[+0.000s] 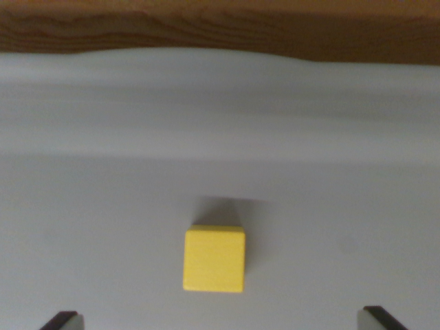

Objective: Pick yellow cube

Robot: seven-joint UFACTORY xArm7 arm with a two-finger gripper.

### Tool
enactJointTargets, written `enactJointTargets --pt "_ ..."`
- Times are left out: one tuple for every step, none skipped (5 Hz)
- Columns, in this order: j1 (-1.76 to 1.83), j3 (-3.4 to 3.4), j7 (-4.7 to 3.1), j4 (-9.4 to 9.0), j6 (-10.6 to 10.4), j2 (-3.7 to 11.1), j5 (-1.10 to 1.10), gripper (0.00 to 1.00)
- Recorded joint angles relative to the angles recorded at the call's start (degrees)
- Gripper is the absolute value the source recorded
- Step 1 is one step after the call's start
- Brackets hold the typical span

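hand [214, 322] spread wide, holding nothing; yellow cube [214, 260] seemingly just ahead, between its fingertips [63, 320]

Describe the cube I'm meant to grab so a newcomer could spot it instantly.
Below the brown wooden strip across the top lies a pale grey surface. Low on it, centred between the open gripper fingertips, sits the yellow cube, the only coloured object there.

Only the end effector [220, 320] tips visible at bottom edge: two fingertips [63, 320], dark/black outer faces, pale grey inner pads, angular wedge shapes. Rest of arm out of frame.
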Motion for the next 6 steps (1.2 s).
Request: enactJointTargets --pt "0.0 0.0 0.0 0.0 0.0 0.0 0.0 0.0" --pt "0.01 0.07 -0.05 -1.04 -2.7 2.39 0.39 0.0" --pt "0.01 0.07 -0.05 -1.04 -2.7 2.39 0.39 0.0" --pt "0.01 0.13 -0.11 -2.05 -5.3 4.69 0.77 0.0" --pt "0.01 0.13 -0.11 -2.05 -5.3 4.69 0.77 0.0" --pt "0.02 0.19 -0.16 -3.02 -7.9 6.9 1.14 0.0"
